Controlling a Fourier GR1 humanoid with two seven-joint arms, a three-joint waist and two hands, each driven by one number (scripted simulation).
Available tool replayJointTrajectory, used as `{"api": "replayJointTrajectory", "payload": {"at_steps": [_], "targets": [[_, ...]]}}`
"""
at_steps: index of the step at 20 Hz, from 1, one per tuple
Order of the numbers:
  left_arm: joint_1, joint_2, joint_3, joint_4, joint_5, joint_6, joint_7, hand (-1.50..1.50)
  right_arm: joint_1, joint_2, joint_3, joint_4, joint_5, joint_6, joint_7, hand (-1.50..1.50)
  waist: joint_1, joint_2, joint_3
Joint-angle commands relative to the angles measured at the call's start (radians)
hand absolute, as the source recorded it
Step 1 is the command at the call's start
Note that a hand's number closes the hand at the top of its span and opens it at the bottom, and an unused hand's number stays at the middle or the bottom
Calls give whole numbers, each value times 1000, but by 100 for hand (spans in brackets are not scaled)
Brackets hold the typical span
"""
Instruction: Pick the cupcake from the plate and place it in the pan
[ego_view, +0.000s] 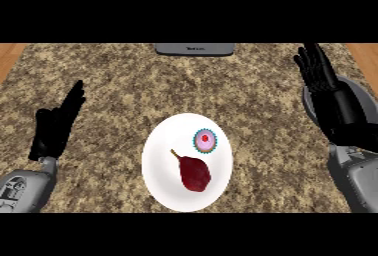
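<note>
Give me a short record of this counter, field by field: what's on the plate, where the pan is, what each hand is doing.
plate: white, mid-counter
cupcake: on the plate, upper right part
dark red item: on the plate, below the cupcake
pan: grey, far right, mostly hidden by the right forearm
left hand: open, fingers up, at left, holding nothing
right hand: open, overlapping the pan in view, holding nothing
grey object: top edge, cut off
status: cupcake not yet picked

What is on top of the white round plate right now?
On the white round plate sit a pink-frosted cupcake with a teal wrapper and a dark red tapered food item. The plate surface directly beneath them is covered.
</note>
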Motion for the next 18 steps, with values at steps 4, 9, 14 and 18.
{"api": "replayJointTrajectory", "payload": {"at_steps": [4,9,14,18], "targets": [[-29,-140,-65,-84,42,-23,-115,0,-152,73,154,49,-153,309,-13,150,90,0,33],[79,-230,-97,-130,84,-38,-221,0,-211,2,105,305,-119,451,-103,-150,44,-7,34],[134,-291,-174,-164,14,19,-251,0,-240,-116,122,462,7,687,-357,-150,44,-5,35],[132,-279,-149,-138,6,12,-260,0,-363,-124,127,528,140,681,-428,-150,32,-10,34]]}}
